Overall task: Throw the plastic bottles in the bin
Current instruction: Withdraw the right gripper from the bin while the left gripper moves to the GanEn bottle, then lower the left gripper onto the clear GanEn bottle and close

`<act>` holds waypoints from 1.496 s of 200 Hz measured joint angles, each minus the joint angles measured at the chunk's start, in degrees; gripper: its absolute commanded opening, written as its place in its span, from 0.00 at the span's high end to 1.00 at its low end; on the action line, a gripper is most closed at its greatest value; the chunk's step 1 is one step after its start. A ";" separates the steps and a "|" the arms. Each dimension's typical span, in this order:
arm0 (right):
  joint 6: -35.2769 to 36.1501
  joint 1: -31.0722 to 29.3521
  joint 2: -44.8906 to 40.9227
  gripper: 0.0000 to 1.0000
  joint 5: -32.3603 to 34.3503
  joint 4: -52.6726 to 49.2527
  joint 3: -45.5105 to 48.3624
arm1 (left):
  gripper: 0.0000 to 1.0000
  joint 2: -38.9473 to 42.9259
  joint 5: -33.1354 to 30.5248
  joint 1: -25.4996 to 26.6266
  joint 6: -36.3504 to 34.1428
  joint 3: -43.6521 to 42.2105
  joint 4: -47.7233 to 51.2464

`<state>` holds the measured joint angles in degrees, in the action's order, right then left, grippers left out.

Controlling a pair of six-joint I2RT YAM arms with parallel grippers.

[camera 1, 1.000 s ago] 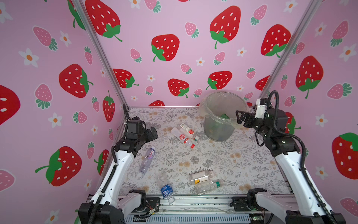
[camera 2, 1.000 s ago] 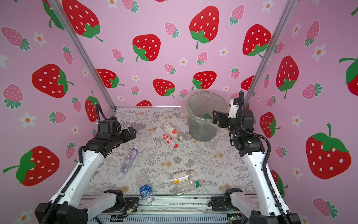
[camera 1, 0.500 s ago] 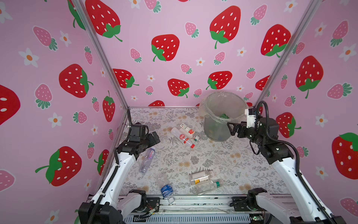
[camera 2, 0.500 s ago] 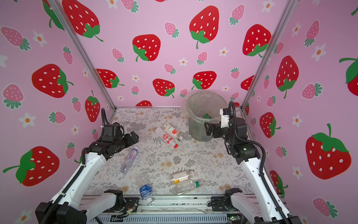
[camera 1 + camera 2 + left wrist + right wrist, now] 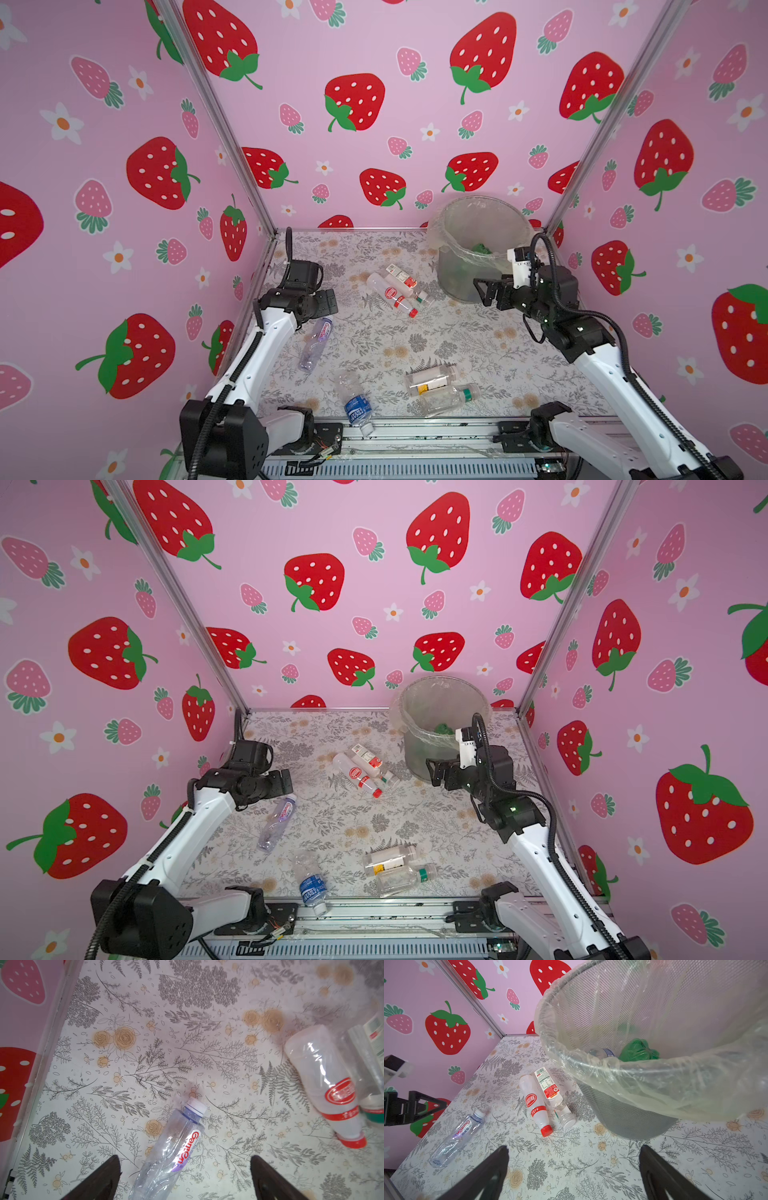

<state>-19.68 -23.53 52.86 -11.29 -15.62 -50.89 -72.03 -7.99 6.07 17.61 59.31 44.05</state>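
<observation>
Grey mesh bin point(image 5: 455, 279) holds a green bottle point(image 5: 638, 1051), right gripper point(image 5: 481, 291) beside it, left gripper point(image 5: 330, 301) well away, both with fingers apart, empty.

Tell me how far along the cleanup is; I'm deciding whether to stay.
Done: a green bottle and a clear bottle lie in the bin. In hand: nothing; left gripper, open, hovers over the Ganten bottle; right gripper open, empty. Left: six bottles on the table.
</observation>
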 measured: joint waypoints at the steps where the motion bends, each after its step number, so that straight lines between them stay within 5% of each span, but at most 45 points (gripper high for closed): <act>1: 0.00 0.00 -0.11 0.01 0.02 0.07 0.13 | 0.01 -0.13 0.04 0.00 -0.11 0.00 0.00; 79: 0.31 0.00 -3.87 0.01 0.02 2.36 2.58 | 0.01 -1.22 5.99 0.13 -10.67 -3.69 -3.56; 162: 1.38 0.00 -3.91 0.01 -0.70 3.23 3.76 | 0.00 -9.73 4.59 0.17 -17.22 -5.84 -3.93; 299: 1.99 0.00 -6.08 0.01 -0.52 3.19 3.74 | 0.17 -21.42 0.09 0.42 -18.95 -4.59 -2.01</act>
<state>-17.69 -23.53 46.78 -11.81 -12.43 -47.16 -93.45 -7.90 6.48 -1.34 54.72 42.04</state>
